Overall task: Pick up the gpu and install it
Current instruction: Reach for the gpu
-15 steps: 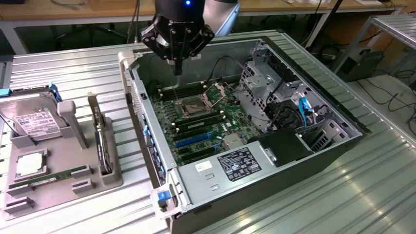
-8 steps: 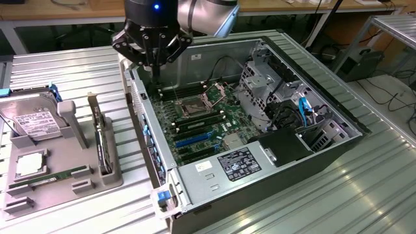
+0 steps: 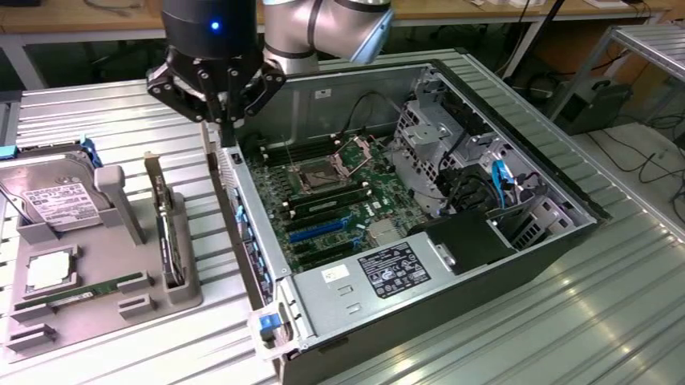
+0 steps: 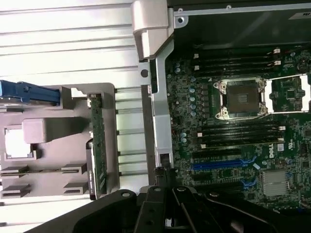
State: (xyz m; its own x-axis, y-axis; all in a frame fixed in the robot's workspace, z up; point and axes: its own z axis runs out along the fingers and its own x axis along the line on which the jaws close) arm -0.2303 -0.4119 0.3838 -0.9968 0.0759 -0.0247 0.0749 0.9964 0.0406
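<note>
The gpu (image 3: pixel 167 234) stands on edge in a slot of the grey tray (image 3: pixel 182 293), its silver bracket (image 3: pixel 153 175) rising at the far end. In the wrist view the gpu (image 4: pixel 98 141) appears edge-on as a thin green board. My gripper (image 3: pixel 227 119) hangs shut with nothing between its fingers, above the side wall of the open computer case (image 3: pixel 252 241), to the exterior view's right of the gpu and well above it. The wrist view has my gripper (image 4: pixel 164 171) over that case wall (image 4: pixel 161 111), between the tray and the motherboard (image 4: pixel 233 121).
The tray also carries a hard drive (image 3: pixel 54 196), a processor chip (image 3: pixel 48 270) and a memory stick (image 3: pixel 88 292). Inside the case are the motherboard (image 3: pixel 332 196) with blue slots (image 3: pixel 319 230), a drive cage (image 3: pixel 428 136) and a power supply (image 3: pixel 399 269). Ribbed metal tabletop (image 3: pixel 599 305) surrounds everything.
</note>
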